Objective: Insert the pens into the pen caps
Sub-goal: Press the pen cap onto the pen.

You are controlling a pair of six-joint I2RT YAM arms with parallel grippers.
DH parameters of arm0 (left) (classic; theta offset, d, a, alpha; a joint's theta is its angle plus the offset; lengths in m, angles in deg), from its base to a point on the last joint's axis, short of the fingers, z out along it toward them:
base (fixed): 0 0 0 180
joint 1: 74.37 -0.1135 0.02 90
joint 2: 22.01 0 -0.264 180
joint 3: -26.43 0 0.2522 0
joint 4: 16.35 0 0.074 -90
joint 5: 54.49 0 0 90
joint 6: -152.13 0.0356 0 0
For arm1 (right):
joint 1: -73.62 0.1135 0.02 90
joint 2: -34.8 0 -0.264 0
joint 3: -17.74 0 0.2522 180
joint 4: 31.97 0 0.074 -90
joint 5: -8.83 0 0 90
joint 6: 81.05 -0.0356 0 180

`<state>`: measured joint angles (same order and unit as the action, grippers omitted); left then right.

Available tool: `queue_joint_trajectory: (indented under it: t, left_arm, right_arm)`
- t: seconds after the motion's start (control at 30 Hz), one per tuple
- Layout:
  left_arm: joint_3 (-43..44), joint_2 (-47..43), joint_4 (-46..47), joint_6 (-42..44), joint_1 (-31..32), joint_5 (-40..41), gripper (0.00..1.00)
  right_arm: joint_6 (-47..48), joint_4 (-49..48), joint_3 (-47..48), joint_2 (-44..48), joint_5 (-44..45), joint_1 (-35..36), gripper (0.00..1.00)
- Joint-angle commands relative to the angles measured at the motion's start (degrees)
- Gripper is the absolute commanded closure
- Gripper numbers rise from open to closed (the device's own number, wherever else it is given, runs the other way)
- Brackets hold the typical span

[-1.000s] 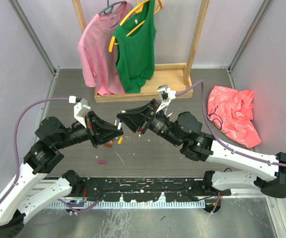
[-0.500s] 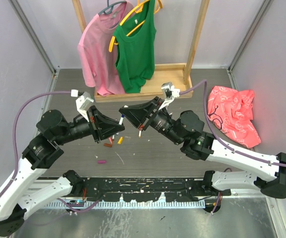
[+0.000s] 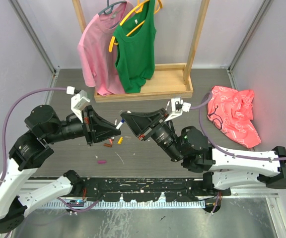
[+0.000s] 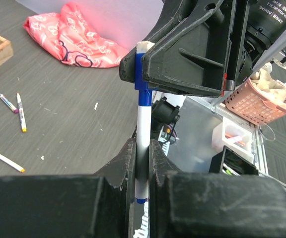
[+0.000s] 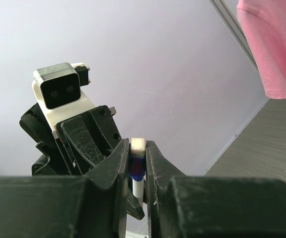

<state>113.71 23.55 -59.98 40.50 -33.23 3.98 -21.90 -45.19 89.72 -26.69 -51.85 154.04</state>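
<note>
A white-barrelled pen (image 4: pixel 143 124) stands upright in my left gripper (image 4: pixel 142 148), whose jaws are shut on its barrel. A blue pen cap (image 4: pixel 141 82) sits on the pen's upper end, and my right gripper (image 5: pixel 137 148) is shut on that cap (image 5: pixel 137 170). From above, the left gripper (image 3: pixel 115 125) and right gripper (image 3: pixel 125 118) meet tip to tip over the table, with the pen (image 3: pixel 118 122) between them. Loose orange (image 3: pixel 119 140), brown (image 3: pixel 108 144) and magenta (image 3: pixel 102 161) caps lie on the table below. More pens (image 4: pixel 21 105) lie on the table in the left wrist view.
A wooden clothes rack (image 3: pixel 148 89) with a pink shirt (image 3: pixel 99 49) and a green top (image 3: pixel 135 49) stands at the back. A red cloth (image 3: pixel 234 114) lies bunched at the right. A pink basket (image 4: pixel 269 101) sits off the table's near edge.
My right gripper's jaws have closed on the blue cap. Both arms shifted: the left gripper rose a little, and the right gripper rose slightly.
</note>
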Motion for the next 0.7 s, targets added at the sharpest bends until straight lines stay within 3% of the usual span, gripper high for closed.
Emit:
queue_joint_trajectory:
  t: [0.0,0.3,0.67]
  left_arm:
    - [6.0,1.9,22.0,-0.7,-1.6,10.7,1.0]
    - [5.4,2.4,23.0,-2.0,-1.6,10.1,1.0]
    - [5.5,1.5,21.8,-1.2,-1.5,12.0,1.0]
  right_arm:
    - [-3.7,16.6,-6.1,-7.0,-6.3,9.2,1.0]
    - [-6.2,14.0,-4.6,-15.3,-6.7,14.2,1.0]
    - [-6.4,19.0,-3.9,-18.6,-4.2,16.9,1.0]
